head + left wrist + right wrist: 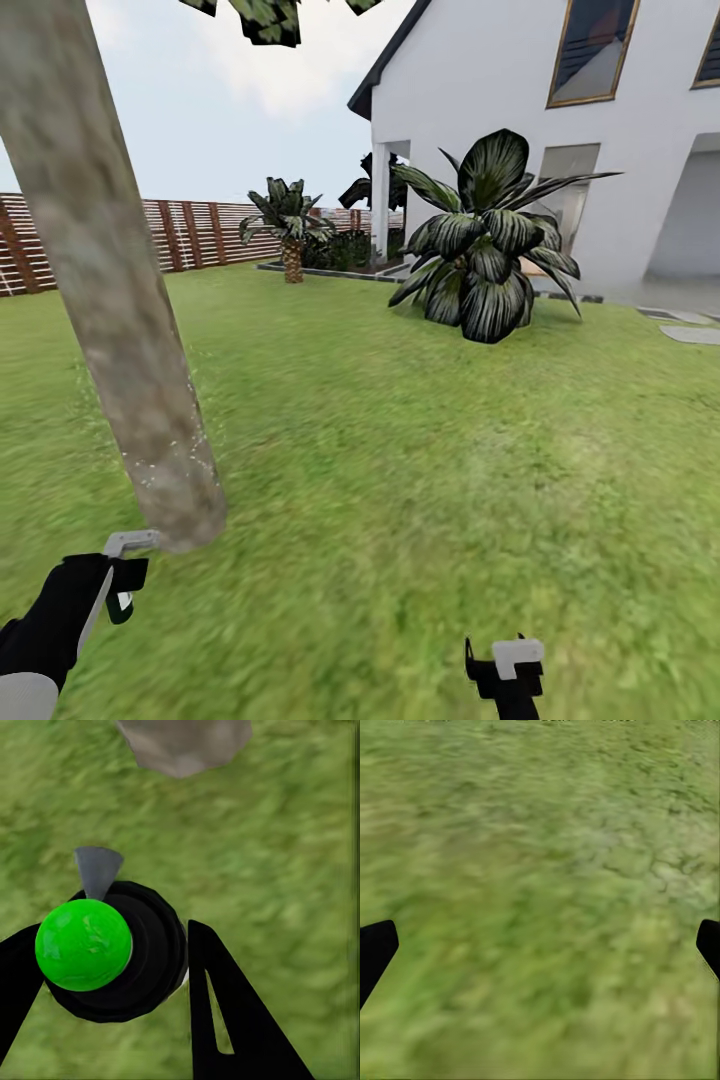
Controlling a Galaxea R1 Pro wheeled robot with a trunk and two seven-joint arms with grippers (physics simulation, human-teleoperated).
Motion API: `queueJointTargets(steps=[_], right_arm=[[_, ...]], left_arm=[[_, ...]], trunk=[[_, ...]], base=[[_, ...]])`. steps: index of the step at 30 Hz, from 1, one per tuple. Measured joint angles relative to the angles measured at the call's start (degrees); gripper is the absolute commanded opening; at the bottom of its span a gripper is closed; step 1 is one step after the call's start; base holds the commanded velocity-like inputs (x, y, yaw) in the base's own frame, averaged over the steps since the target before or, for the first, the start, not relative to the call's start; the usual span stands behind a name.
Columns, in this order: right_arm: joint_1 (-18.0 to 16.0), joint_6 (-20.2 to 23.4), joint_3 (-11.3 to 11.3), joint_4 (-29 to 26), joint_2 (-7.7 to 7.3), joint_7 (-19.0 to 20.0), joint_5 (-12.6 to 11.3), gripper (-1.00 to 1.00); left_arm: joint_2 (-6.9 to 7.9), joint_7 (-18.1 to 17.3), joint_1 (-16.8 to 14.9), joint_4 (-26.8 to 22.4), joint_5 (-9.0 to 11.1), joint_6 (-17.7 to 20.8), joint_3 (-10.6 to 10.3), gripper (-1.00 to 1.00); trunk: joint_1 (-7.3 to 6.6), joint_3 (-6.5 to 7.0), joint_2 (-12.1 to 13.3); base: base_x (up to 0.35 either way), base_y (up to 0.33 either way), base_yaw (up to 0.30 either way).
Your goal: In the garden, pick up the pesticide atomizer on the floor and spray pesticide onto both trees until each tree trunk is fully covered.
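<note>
The lawn [420,480] fills most of the head view, with a white house [560,130] at upper right, a slatted fence [190,235] at mid left and a broad-leaved shrub [485,250] before the house. A thick grey-brown tree trunk [110,280] slants down the left side, its lower bark dotted with tiny white specks [165,455].

The left arm reaches in from the lower left corner, its gripper [120,580] just below the trunk's base. The left wrist view shows its fingers [225,1020] closed around the sprayer [112,949], a black bottle with a green ball on top and a grey nozzle aimed toward the trunk's foot [184,746].

The right gripper [505,665] hangs at the bottom, right of centre; its wrist view shows fingertips [375,952] spread wide over bare grass, holding nothing.
</note>
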Motion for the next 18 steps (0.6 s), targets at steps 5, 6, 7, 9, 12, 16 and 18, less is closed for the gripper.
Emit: queueJointTargets(steps=[5,6,7,9,12,16,18], right_arm=[[0.0,0.04,0.02,-0.01,-0.01,0.0,0.01,1.0],[0.0,0.03,0.03,-0.01,0.03,0.01,0.01,1.0],[0.0,0.04,0.03,-0.02,0.05,0.01,0.01,1.0],[0.0,0.02,0.03,-0.02,0.05,0.01,0.01,1.0],[0.0,0.01,0.02,-0.01,0.06,-0.05,-0.06,1.0],[0.0,0.01,-0.05,-0.01,0.03,-0.08,-0.04,1.0],[0.0,0.02,-0.06,-0.01,-0.01,-0.09,-0.06,1.0]], left_arm=[[0.0,0.0,0.0,0.15,0.08,-0.02,-0.05,-1.0],[-0.05,0.0,0.0,0.29,0.15,-0.04,-0.08,-1.0],[-0.09,0.0,0.0,0.38,0.17,-0.05,-0.14,-1.0],[-0.45,-0.01,0.0,0.44,0.24,-0.05,-0.18,-1.0],[-0.83,0.0,0.0,0.41,0.09,-0.06,-0.15,-1.0],[-1.03,0.01,-0.3,-0.15,0.32,0.01,-0.29,-1.0],[-1.41,-0.02,-0.82,-0.28,0.26,0.25,-0.41,-1.0]], trunk=[[0.0,0.0,0.0],[-0.01,0.0,0.0],[-0.01,0.0,0.0],[-0.01,0.0,0.0],[0.02,0.0,0.0],[0.03,0.0,0.0],[0.03,0.0,0.0]], base=[[0.311,-0.066,0.001],[0.332,-0.008,0.0],[0.334,-0.005,0.0],[0.335,-0.003,0.0],[0.134,0.0,0.154],[0.015,0.0,0.262],[0.002,0.0,0.275]])
